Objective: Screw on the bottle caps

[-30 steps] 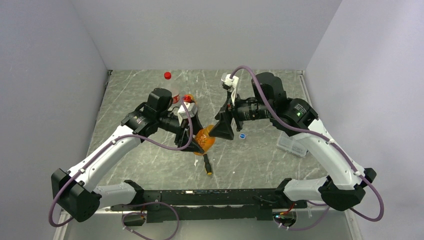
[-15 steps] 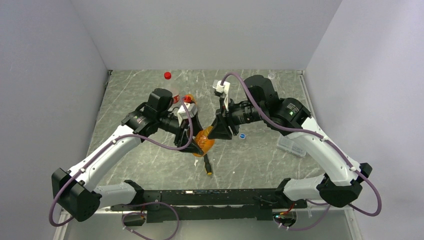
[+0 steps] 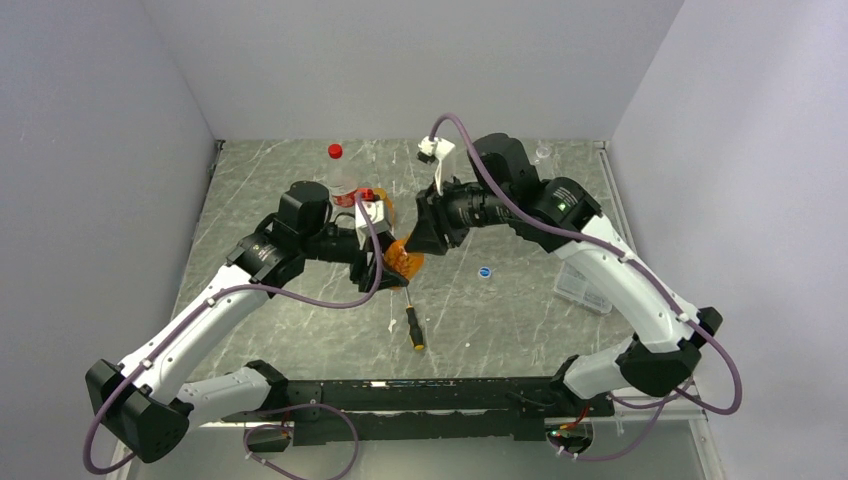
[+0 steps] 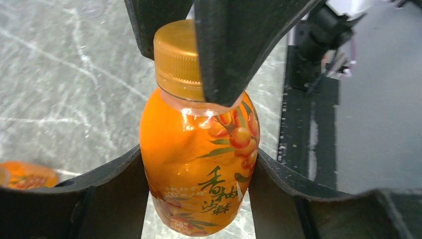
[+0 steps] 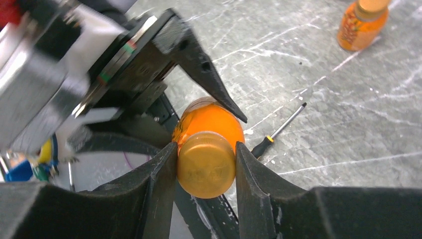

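Left wrist view is showing the left hand (image 4: pixel 198 158) clamping the amber bottle (image 4: pixel 191 149) by its body (held above the surface (image 4: pixel 59 89)), while the right hand (image 5: pixel 205 149) is gripping its orange cap (image 5: pixel 205 167).

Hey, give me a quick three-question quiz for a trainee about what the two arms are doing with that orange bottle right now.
1. True or false: the left gripper holds the squat amber-orange plastic bottle by its body.
2. The right gripper clamps the bottle's: A orange ribbed screw cap, B base, C label?
3. What colour is the small loose round cap on the grey marbled table, right of the black-and-orange-handled screwdriver?
Key: 1 true; 2 A; 3 blue.
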